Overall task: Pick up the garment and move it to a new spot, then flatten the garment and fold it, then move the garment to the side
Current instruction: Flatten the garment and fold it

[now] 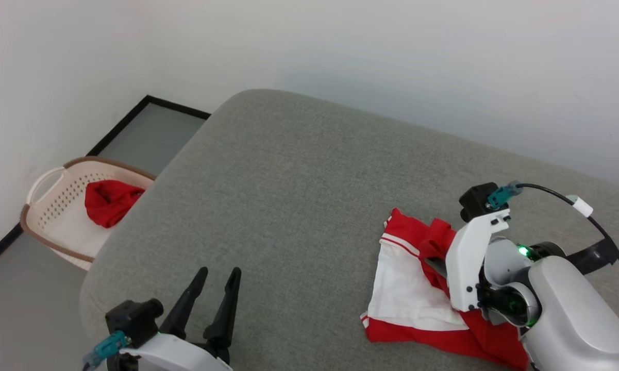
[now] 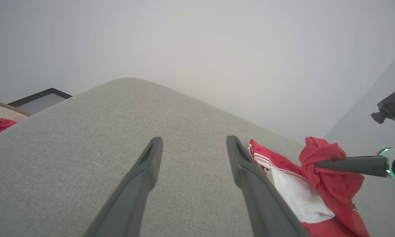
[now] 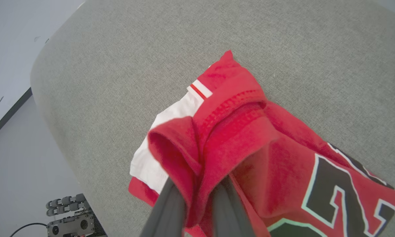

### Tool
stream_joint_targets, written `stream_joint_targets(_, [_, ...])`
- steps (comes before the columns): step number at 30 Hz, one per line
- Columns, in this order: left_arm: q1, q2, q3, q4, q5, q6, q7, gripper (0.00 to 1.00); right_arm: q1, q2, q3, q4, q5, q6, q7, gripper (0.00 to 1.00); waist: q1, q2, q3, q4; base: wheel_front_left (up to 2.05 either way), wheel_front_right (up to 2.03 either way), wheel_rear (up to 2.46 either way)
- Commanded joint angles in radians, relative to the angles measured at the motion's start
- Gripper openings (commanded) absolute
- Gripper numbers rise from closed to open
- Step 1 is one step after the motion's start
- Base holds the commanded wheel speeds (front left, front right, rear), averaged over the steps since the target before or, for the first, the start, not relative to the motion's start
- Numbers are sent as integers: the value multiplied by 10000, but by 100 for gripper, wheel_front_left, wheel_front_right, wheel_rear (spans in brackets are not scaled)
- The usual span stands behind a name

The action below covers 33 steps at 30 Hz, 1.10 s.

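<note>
Right gripper pinches a raised red fold of the crumpled red-and-white jersey T-shirt at lower right on the grey fabric cushion, left gripper spread empty at lower left; cloth judged light, limp, best taken at hemmed edges.

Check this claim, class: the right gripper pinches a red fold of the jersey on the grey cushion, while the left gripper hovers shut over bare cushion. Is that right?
Not quite: the left gripper is open, not shut, as the left wrist view shows. The right gripper does pinch a red fold of the jersey on the grey cushion.
</note>
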Motion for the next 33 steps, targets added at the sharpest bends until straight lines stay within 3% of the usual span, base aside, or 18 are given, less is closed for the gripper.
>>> stream_joint_targets(1, [-134,-17,10,70,56,-50,-73,100,-214,35,162,223,-42,-13,-138,39,0,0,71,45,0,0,0])
stream_joint_targets(2, [-136,-31,16,99,47,-53,-89,100,-308,44,223,338,-36,-13,-187,49,0,0,77,35,0,0,0])
stream_joint_targets(4, [-120,-31,44,173,39,-69,-128,100,-533,18,410,453,7,-13,-281,95,0,0,75,-16,0,0,0])
stream_joint_targets(5, [-102,-24,71,202,30,-70,-137,100,-620,-8,479,502,55,-14,-293,100,0,0,66,-61,0,0,0])
stream_joint_targets(19, [322,179,439,119,37,104,-269,100,-958,-770,1345,-648,745,-14,-1446,100,0,0,-99,-1234,0,0,0])
stream_joint_targets(26, [517,270,602,-14,111,171,-307,100,-405,-1485,1377,-1586,523,-13,-3215,100,0,0,-134,-2074,0,0,0])
stream_joint_targets(33, [712,392,806,-217,209,266,-342,100,557,-2136,824,-2106,-574,-14,-5684,100,0,0,-163,-2875,0,0,0])
